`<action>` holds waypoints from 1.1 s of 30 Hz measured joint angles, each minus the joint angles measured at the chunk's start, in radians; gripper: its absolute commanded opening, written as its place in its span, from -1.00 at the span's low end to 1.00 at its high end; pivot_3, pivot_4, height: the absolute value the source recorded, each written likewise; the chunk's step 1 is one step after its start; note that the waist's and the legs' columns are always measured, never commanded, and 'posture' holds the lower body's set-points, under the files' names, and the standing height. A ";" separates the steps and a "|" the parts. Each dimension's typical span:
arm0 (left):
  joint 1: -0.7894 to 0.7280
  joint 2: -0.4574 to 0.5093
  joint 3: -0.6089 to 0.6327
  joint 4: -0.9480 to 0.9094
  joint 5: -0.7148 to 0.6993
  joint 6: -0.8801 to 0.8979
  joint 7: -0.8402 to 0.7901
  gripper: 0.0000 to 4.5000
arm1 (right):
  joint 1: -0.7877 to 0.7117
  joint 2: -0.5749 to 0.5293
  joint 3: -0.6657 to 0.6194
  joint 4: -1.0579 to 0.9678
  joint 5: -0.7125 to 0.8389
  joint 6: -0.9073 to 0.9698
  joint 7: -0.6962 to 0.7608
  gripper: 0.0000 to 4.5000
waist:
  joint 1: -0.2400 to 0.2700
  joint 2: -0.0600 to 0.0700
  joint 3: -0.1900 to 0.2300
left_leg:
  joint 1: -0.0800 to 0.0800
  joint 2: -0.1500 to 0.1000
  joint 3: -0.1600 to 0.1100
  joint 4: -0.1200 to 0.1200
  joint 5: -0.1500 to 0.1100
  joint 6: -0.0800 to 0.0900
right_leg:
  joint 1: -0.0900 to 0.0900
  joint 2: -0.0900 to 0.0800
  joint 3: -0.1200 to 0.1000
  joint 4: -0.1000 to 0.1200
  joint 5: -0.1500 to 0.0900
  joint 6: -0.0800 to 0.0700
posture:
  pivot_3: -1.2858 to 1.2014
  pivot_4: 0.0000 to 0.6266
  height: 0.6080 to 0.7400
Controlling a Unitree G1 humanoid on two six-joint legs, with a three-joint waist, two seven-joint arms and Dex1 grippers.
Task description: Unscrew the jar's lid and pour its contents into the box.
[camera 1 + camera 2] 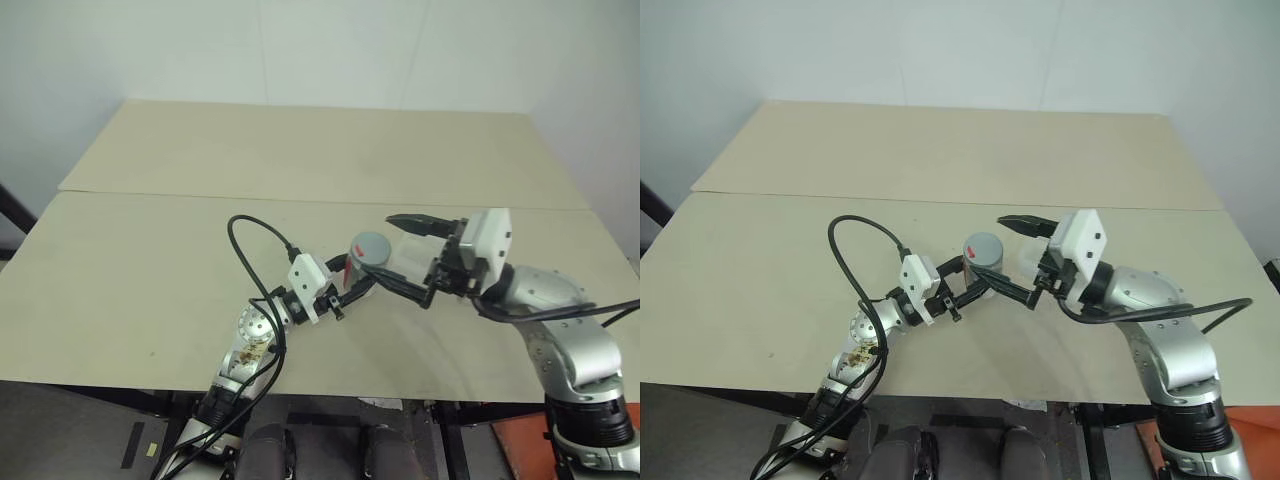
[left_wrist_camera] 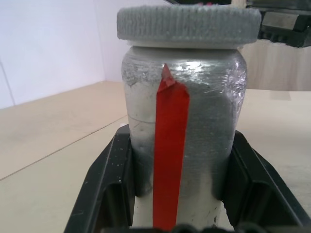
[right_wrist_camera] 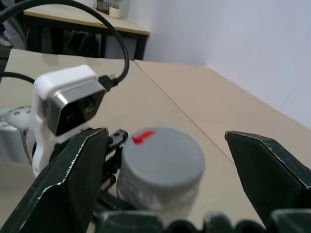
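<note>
The jar (image 2: 204, 126), silver-grey with a red vertical stripe, stands upright well above the table, clamped between the two black fingers (image 2: 107, 189) of my left gripper (image 1: 356, 283), which is shut on its body. The grey lid (image 3: 163, 158) with a small red mark sits on top of the jar. My right gripper (image 1: 388, 250) is open, a little above the lid, its fingers not yet around it and neither touching it. The box (image 1: 408, 264) is a faint clear shape on the table just beyond the jar, partly hidden by the right fingers.
The wide beige table (image 1: 150, 260) has a seam (image 1: 150, 196) running across it behind the arms. A black cable (image 1: 250, 260) loops up from my left wrist. Behind the table rises a white wall (image 1: 300, 50).
</note>
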 measured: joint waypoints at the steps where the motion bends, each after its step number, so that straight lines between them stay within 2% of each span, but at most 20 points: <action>1: 0.000 0.001 0.000 0.000 0.000 0.000 0.000 -0.14 | -0.015 0.016 0.014 0.004 -0.010 0.000 -0.004 0.99 | 0.000 0.000 0.000 | 0.000 0.000 0.000 0.000 0.000 0.000 | 0.000 0.000 0.000 0.000 0.000 0.000 | 0.03 -0.52 1.00; 13: 0.000 0.001 0.000 0.000 0.001 0.000 0.007 -0.14 | -0.081 0.082 0.052 0.074 -0.069 0.000 -0.056 0.99 | -0.001 0.000 0.000 | 0.000 0.000 0.000 0.000 0.000 0.000 | 0.000 0.000 0.000 0.000 0.000 0.000 | 0.03 -0.52 1.00; 33: 0.002 0.001 0.000 0.001 0.000 0.000 0.017 -0.14 | 0.019 -0.004 -0.024 0.032 -0.011 0.000 -0.017 0.99 | 0.000 0.000 0.000 | 0.000 0.000 0.000 0.000 0.000 0.000 | 0.000 0.000 0.000 0.000 0.000 0.000 | 0.03 -0.52 1.00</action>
